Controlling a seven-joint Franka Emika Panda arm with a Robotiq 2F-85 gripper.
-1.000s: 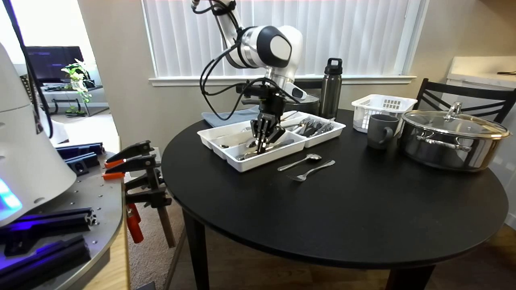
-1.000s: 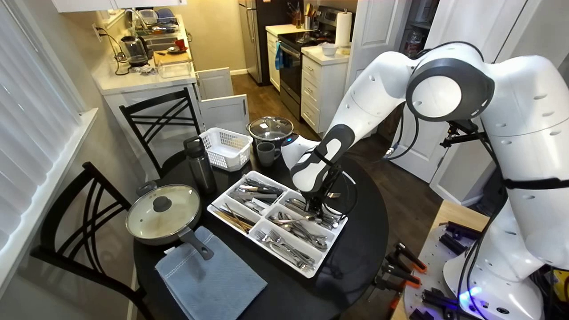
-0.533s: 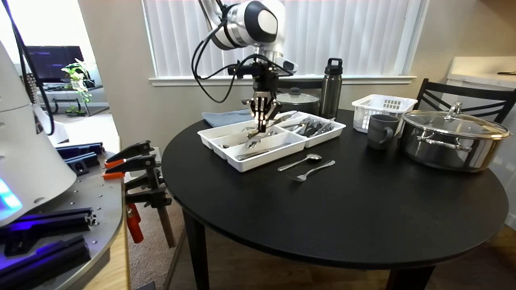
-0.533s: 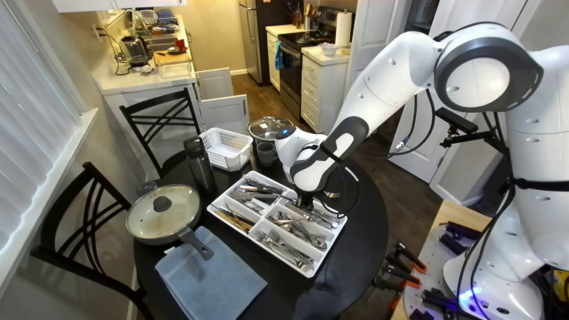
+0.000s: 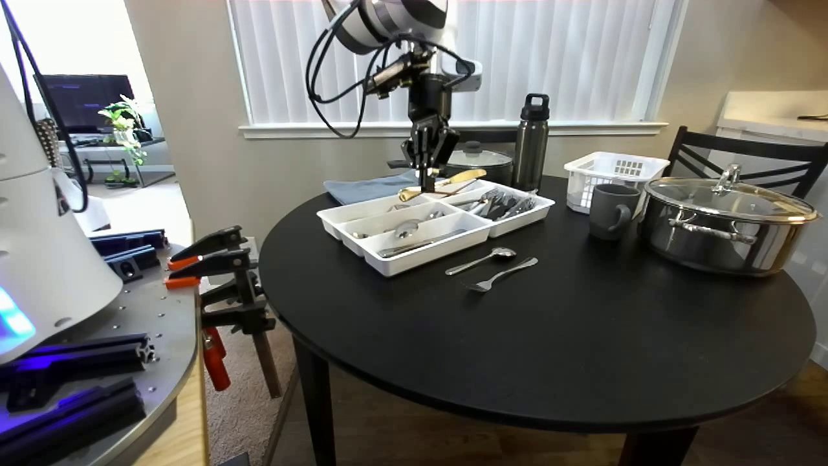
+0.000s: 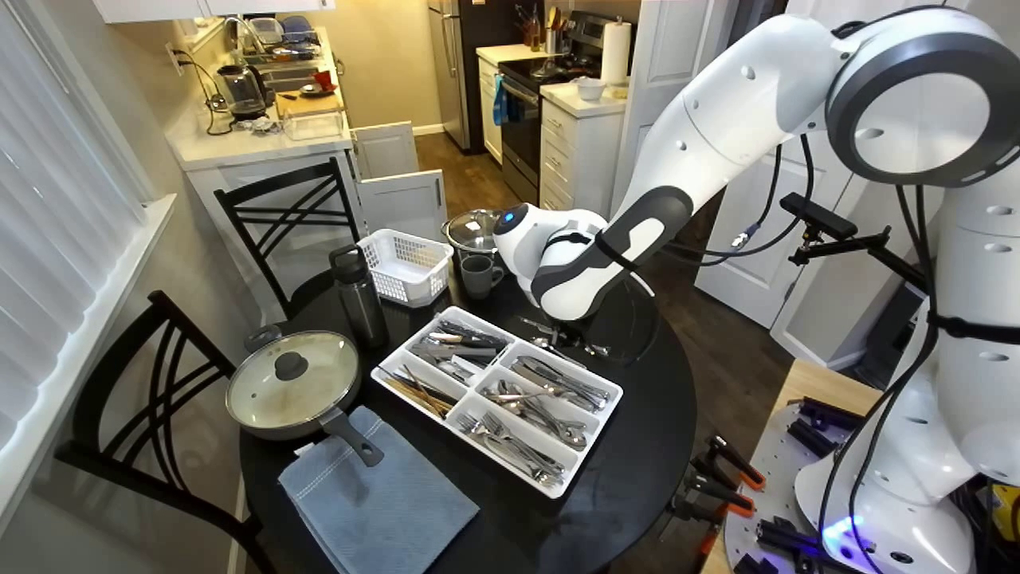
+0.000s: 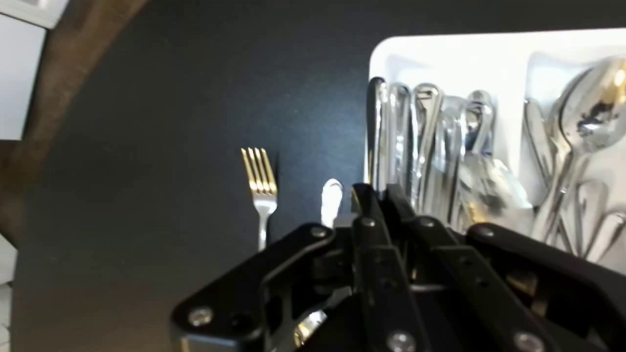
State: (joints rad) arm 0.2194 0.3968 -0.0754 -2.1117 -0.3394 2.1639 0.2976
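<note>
The black table [image 5: 550, 336] carries a white divided tray [image 5: 446, 248]. Raised above tray level, the end effector [image 5: 427, 181] is clenched on a shiny utensil [image 5: 469, 175], which suggests a carrying step; the next move calls for keeping it clear of the tray's walls. Forks [image 6: 518, 450], spoons [image 6: 548, 417] and wooden sticks [image 6: 421, 392] occupy separate compartments.

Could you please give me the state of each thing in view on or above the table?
Jaws: closed
Utensil: held up in the jaws
Tray: upright, holding cutlery
Fork: lying outside the tray
Spoon: lying beside the fork
Bottle: upright, capped
Mug: upright
Basket: upright
Pan: lidded
Pot: lidded
Towel: folded, flat
</note>
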